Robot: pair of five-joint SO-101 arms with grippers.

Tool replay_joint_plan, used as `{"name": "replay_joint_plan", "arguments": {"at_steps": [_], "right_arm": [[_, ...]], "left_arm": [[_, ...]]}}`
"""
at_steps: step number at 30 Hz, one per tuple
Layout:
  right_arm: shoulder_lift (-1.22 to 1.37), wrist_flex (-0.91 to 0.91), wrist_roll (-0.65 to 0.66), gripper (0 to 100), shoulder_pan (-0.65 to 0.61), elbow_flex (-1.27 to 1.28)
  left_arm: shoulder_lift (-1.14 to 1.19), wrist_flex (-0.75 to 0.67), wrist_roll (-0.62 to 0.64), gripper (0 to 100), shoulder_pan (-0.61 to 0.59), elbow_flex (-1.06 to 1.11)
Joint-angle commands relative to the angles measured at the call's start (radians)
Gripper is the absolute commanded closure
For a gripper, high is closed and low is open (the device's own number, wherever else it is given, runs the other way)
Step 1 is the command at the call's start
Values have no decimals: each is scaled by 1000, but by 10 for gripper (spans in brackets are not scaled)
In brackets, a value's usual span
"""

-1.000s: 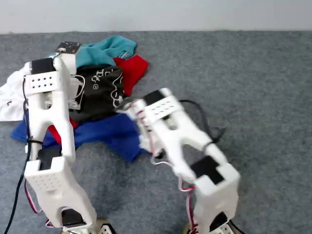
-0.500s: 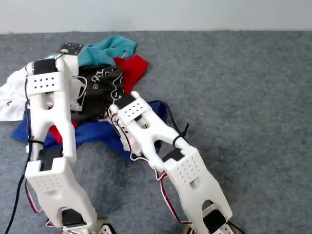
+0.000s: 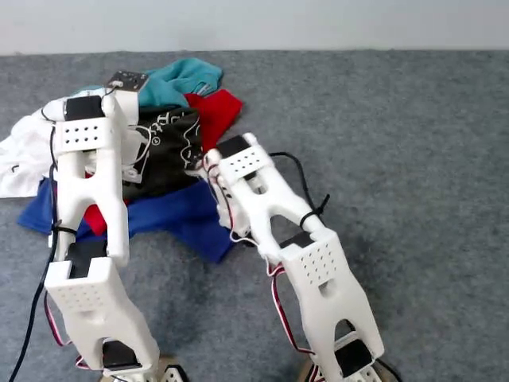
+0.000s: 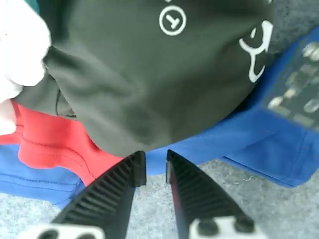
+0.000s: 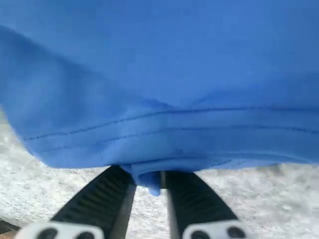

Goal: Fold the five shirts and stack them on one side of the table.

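A pile of shirts lies at the back left of the grey table: white shirt (image 3: pixel 17 155), teal shirt (image 3: pixel 181 78), red shirt (image 3: pixel 220 111), black printed shirt (image 3: pixel 163 147) and blue shirt (image 3: pixel 179 216) underneath. My left arm (image 3: pixel 83 135) stands over the pile. Its gripper (image 4: pixel 155 169) hovers by the black shirt's (image 4: pixel 149 74) lower edge, fingers a narrow gap apart with nothing between them. My right arm (image 3: pixel 242 163) stands at the blue shirt's near right edge. The right gripper (image 5: pixel 148 185) is shut on a fold of the blue shirt's (image 5: pixel 164 74) hem.
Grey carpet-like table surface (image 3: pixel 398 159) stretches bare to the right of the arms. A pale wall runs along the far edge. Cables trail from both arms near the front.
The right arm swung left toward the pile, then came back a little right and farther out. The left arm shifted slightly right.
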Motion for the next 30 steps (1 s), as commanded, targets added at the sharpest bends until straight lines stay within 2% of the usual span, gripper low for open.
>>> {"name": "replay_joint_plan", "arguments": {"at_steps": [1, 6, 11, 22, 30], "right_arm": [[-22, 33, -5, 987, 28, -9], [-133, 35, -5, 989, 87, 6], [-283, 33, -5, 989, 194, 126], [-530, 30, -3, 989, 507, 462], [-654, 30, -3, 989, 786, 502]], "left_arm": [[-51, 20, 3, 919, 6, 13], [-51, 20, 3, 919, 6, 19], [-51, 20, 3, 919, 6, 21], [-51, 20, 3, 919, 6, 21], [-49, 5, 3, 919, 6, 22]]}}
